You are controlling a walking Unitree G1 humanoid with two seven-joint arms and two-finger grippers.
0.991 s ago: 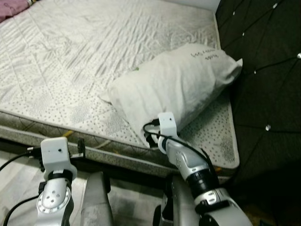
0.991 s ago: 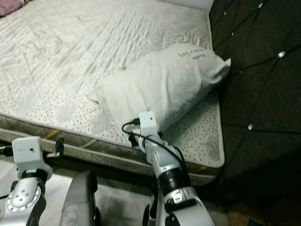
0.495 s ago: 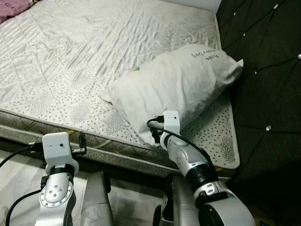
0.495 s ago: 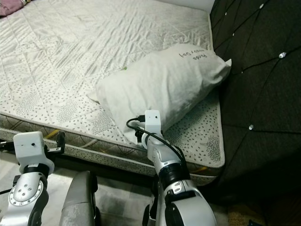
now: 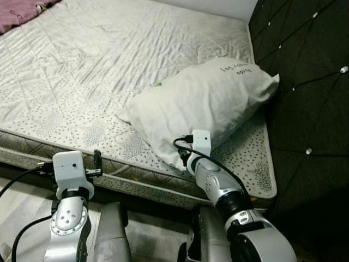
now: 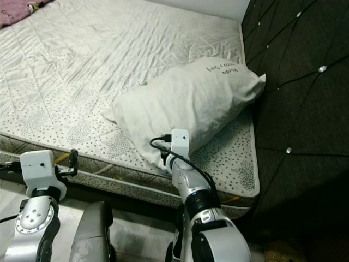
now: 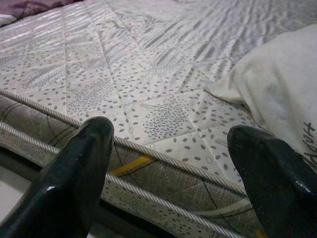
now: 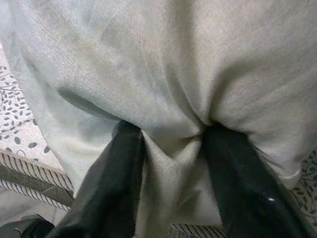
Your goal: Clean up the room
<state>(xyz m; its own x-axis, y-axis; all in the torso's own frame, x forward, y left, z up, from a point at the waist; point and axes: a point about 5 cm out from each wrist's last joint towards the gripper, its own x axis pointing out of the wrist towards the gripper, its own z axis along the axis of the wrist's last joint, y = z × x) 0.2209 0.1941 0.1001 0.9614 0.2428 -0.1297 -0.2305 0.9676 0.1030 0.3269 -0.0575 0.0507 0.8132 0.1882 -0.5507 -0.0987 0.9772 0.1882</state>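
A white pillow (image 5: 202, 103) lies at an angle on the mattress (image 5: 82, 65), near the bed's right side. My right gripper (image 8: 171, 131) is at the pillow's near corner, by the mattress edge. Its two black fingers (image 8: 124, 163) have a fold of pillow fabric bunched between them. From the head camera the right wrist (image 5: 199, 147) covers that grip. My left gripper (image 7: 173, 131) is open, level with the mattress's front edge and left of the pillow, with nothing between its fingers.
A dark tufted headboard (image 5: 305, 82) rises along the right side of the bed, close to the pillow. A purple cloth (image 5: 22, 8) lies at the far left corner of the mattress. Pale floor (image 5: 22, 191) runs below the bed's front edge.
The whole picture has shifted a little as the camera moved. The right gripper stays at the pillow's near corner. The left arm sits slightly higher by the mattress edge.
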